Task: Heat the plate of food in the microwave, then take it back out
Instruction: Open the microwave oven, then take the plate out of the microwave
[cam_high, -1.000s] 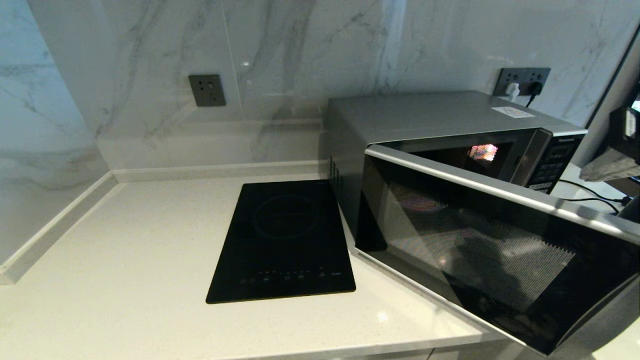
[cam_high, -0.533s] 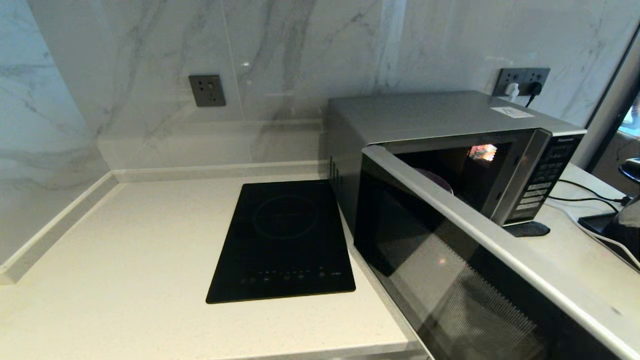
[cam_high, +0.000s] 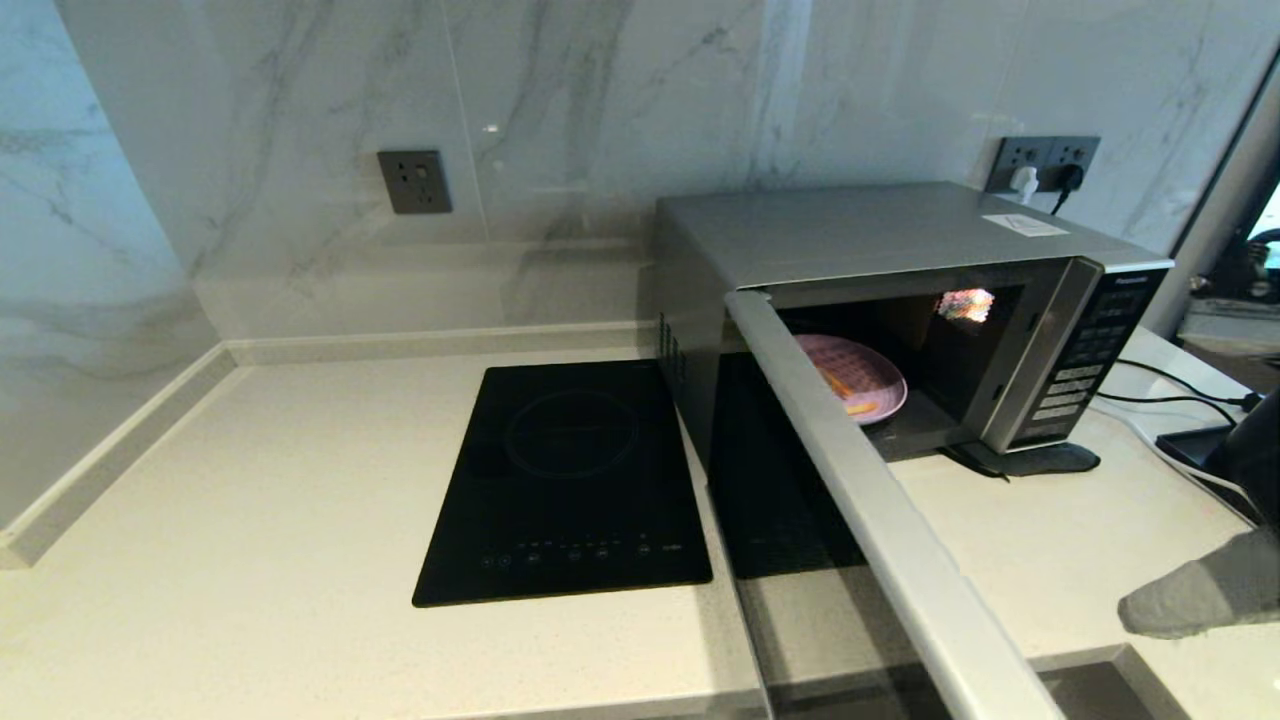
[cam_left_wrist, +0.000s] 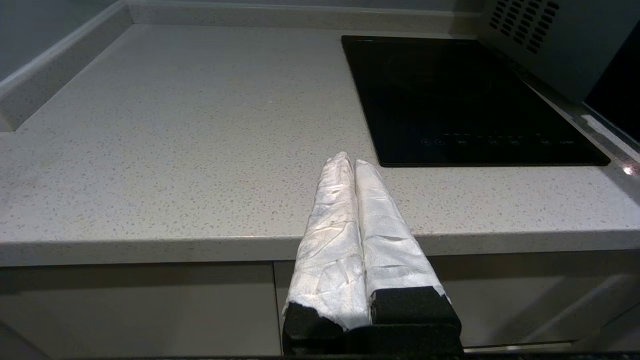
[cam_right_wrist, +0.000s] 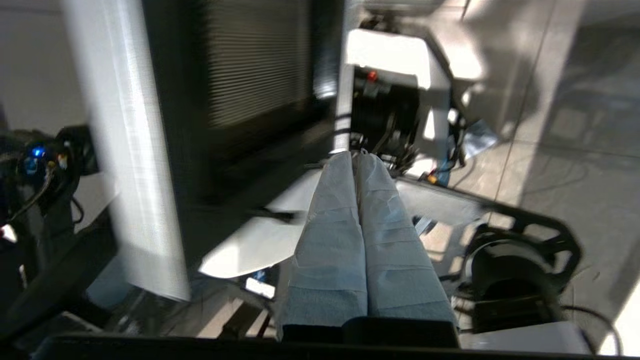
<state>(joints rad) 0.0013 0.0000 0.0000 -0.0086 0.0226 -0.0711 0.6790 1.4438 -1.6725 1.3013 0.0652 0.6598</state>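
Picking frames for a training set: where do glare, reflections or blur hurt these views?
Head view: sharp; a bright colourful reflection sits inside the microwave cavity, the plate of food shows clearly. Left wrist view: crisp, with a glint at the countertop edge. Right wrist view: smeared by blur, blown highlights, only the right gripper reads.

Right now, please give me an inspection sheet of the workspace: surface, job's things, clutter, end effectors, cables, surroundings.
Surface: pale speckled counter, built-in black hob.
Job's things: microwave door swung open; plate of food inside.
Clutter: nothing seen.
End effectors: left end effector shut, at the counter's front edge; right end effector shut, beside the open door.
Cables: black cables right of microwave.
Surroundings: marble wall, wall sockets.
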